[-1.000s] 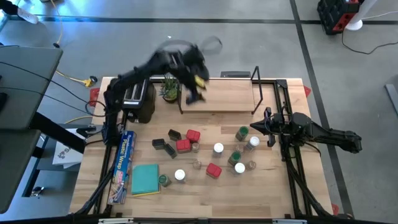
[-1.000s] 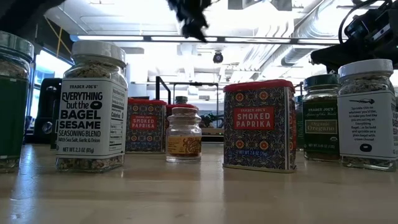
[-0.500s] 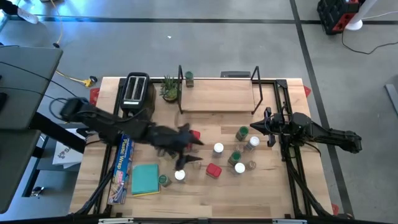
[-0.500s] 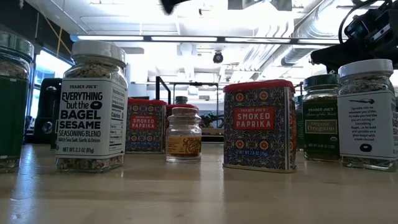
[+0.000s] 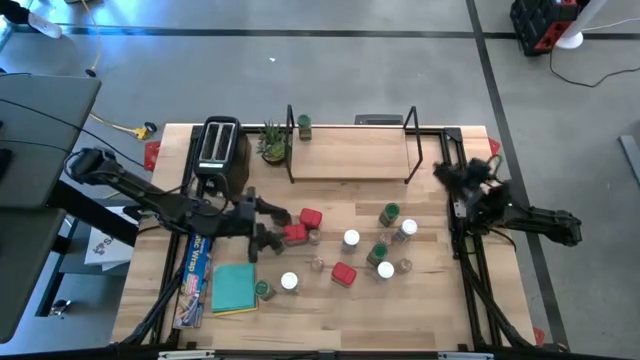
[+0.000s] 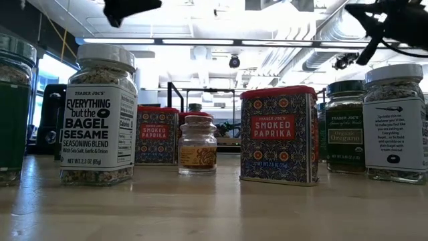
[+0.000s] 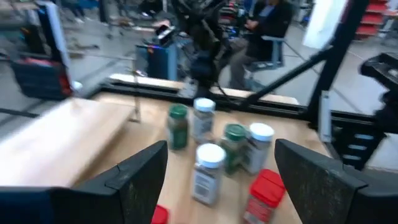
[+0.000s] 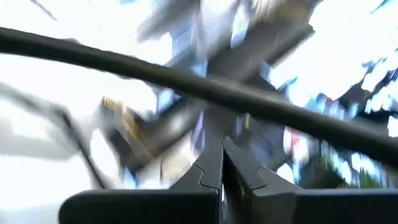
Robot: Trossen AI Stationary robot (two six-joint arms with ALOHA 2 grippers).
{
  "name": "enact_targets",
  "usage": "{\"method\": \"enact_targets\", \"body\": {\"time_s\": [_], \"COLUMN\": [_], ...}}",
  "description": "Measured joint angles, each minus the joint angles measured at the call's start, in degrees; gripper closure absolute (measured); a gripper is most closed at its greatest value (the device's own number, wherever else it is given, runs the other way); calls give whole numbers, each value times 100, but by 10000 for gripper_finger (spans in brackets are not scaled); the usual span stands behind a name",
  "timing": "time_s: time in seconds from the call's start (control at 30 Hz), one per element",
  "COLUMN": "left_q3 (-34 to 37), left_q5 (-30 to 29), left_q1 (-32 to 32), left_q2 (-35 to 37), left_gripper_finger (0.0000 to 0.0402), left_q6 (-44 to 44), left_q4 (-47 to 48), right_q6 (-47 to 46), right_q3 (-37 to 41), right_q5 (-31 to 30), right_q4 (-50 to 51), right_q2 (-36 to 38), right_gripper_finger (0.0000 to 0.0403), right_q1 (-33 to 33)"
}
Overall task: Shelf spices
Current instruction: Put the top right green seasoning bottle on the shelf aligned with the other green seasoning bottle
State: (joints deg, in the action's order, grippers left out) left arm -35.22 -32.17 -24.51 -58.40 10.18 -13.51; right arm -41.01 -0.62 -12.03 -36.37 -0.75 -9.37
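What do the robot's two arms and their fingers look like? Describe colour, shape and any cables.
Both arms are black, slim and jointed. The left gripper has two broad, flat, dark fingers with angular tips. The right gripper has matching dark fingers with stepped, notched inner edges. A thin black cable crosses the right wrist view. No markings are visible.

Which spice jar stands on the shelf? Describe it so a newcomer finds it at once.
Find the light-wood shelf at the table's far edge. At its end beside the potted plant, in the back corner, stands a green-lidded jar. It is the only container on the shelf; all other spices sit on the table in front.
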Motion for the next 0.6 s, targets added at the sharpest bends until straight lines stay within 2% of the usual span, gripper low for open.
{"method": "enact_targets", "body": {"time_s": [0.07, 0.1, 0.17, 0.23, 0.3, 0.47, 0.6], "left_q3": [0, 0, 0, 0, 2, 0, 2], "left_q5": [-252, -382, -620, -822, -986, -1163, -1144], "left_q1": [-47, -71, -110, -156, -191, -220, -273], "left_q2": [163, 235, 364, 439, 476, 532, 528], "left_gripper_finger": [111, 111, 111, 111, 111, 111, 111], "left_q6": [-31, -31, -25, 42, 69, 26, 74], "left_q4": [287, 439, 723, 964, 1074, 1079, 1117], "right_q6": [-135, 120, 573, 645, 916, 2484, 2651], "right_q3": [-44, -129, -351, -545, -757, -1423, -1915], "right_q5": [-357, -281, 236, 559, 625, 985, 1167], "right_q4": [-248, -145, 277, 545, 567, 788, 793], "right_q2": [-10, -58, -319, -802, -1406, -2924, -3814], "right_gripper_finger": [403, 403, 403, 403, 403, 403, 403], "right_q1": [-5, -1, 61, 194, 367, 767, 948]}}
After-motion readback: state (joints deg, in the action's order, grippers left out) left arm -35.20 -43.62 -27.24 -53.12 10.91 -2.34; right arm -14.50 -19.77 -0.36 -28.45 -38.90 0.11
